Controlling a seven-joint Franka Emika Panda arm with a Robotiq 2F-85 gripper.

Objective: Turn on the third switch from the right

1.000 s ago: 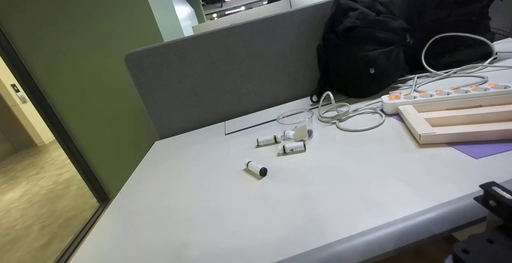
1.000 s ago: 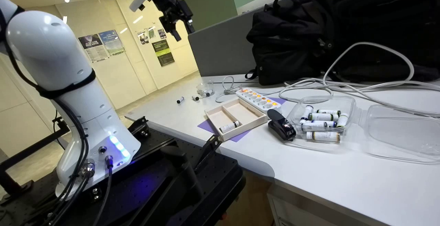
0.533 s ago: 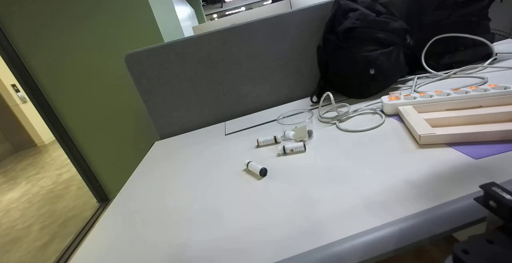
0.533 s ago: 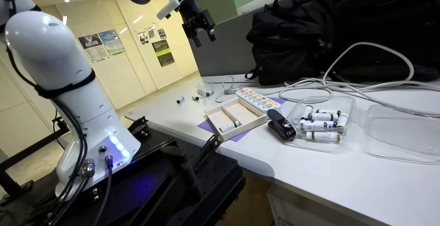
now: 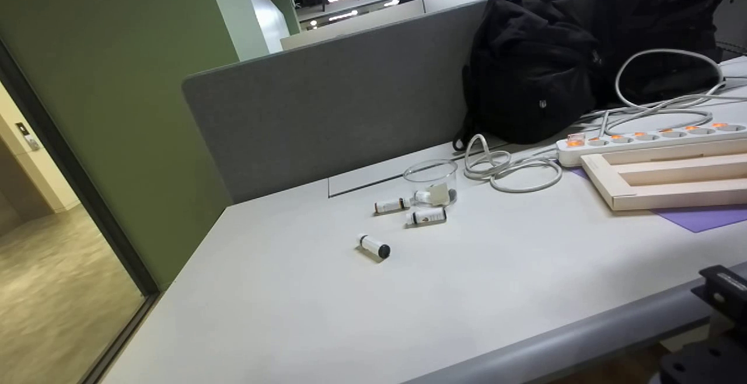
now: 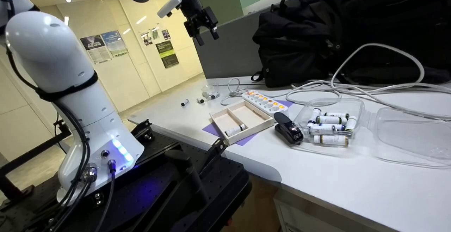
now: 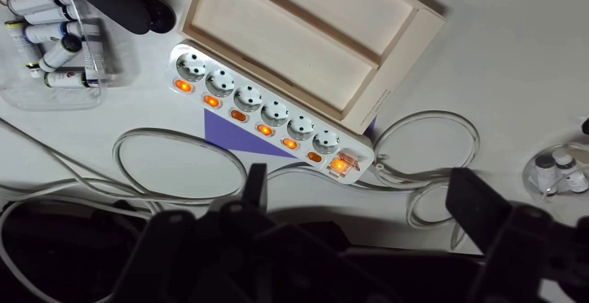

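Note:
A white power strip lies on the desk and shows in both exterior views. It has a row of orange switches beside its sockets. In the wrist view most glow. One dark switch is third from the row's upper-left end, and another dark switch is beside the main switch. The main switch glows under a raised clear cover. My gripper is open and empty, its fingers wide apart. In an exterior view my gripper hangs high above the desk, well away from the strip.
A wooden tray abuts the strip over purple paper. A black stapler-like object and a clear box of small bottles are nearby. Grey cables loop beside the strip. A black backpack stands behind. Loose bottles lie near a clear cup.
In an exterior view my gripper has moved right and slightly down from a second ago, then shifted slightly back up and left in the last half second. The desk objects have not moved.

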